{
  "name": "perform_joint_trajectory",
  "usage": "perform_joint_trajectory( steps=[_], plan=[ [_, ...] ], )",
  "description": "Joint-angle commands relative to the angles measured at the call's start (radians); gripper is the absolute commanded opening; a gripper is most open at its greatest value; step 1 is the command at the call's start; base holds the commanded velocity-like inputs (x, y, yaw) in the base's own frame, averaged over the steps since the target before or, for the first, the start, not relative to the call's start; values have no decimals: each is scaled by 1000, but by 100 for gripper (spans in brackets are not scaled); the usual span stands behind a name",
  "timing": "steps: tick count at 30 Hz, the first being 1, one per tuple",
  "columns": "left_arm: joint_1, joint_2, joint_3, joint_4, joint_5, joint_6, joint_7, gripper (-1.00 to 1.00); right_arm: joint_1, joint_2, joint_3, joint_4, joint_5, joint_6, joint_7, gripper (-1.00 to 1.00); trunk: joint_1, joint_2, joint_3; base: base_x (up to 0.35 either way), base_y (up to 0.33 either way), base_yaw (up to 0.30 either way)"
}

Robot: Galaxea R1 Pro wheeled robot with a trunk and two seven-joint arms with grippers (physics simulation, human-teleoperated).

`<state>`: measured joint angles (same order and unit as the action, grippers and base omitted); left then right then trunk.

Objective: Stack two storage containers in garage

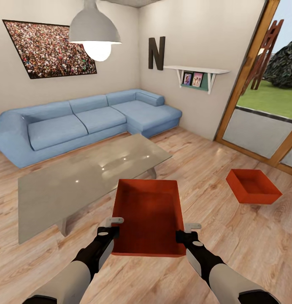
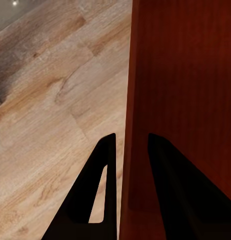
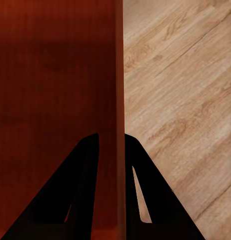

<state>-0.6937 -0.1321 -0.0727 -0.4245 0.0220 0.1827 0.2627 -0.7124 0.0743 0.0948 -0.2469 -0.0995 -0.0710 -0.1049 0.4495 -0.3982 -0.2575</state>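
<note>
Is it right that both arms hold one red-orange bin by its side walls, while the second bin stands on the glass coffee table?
Not quite. In the head view the second red-orange bin lies on the light wood plank floor, right of the glass coffee table. Both arms do hold the first red-orange bin.

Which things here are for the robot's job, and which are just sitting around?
For the job:
- held storage container, gripped by the left claw and right claw
- second storage container on the wood floor

Just sitting around:
- blue sofa
- glass coffee table
- hanging lamp
- wall shelf
</note>
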Motion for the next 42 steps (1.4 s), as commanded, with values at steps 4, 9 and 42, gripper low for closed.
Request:
perform_joint_trajectory(
  steps=[4, 9, 42],
  plan=[
    [0, 2, -4, 2, -3, 11, 14, -100, -2, -1, -15, -3, 1, -6, -53, -100, 1, -2, 5, 0, 0, 0],
    [0, 3, -5, 1, 29, 11, 14, -100, -2, -1, -15, -3, 1, -6, -53, -100, 1, -2, 13, 0, 0, 0],
    [0, 3, -6, 9, 46, 11, 15, -100, -2, -1, -15, -3, 1, -6, -53, -100, 1, -2, 67, 0, 0, 0]
  ],
)
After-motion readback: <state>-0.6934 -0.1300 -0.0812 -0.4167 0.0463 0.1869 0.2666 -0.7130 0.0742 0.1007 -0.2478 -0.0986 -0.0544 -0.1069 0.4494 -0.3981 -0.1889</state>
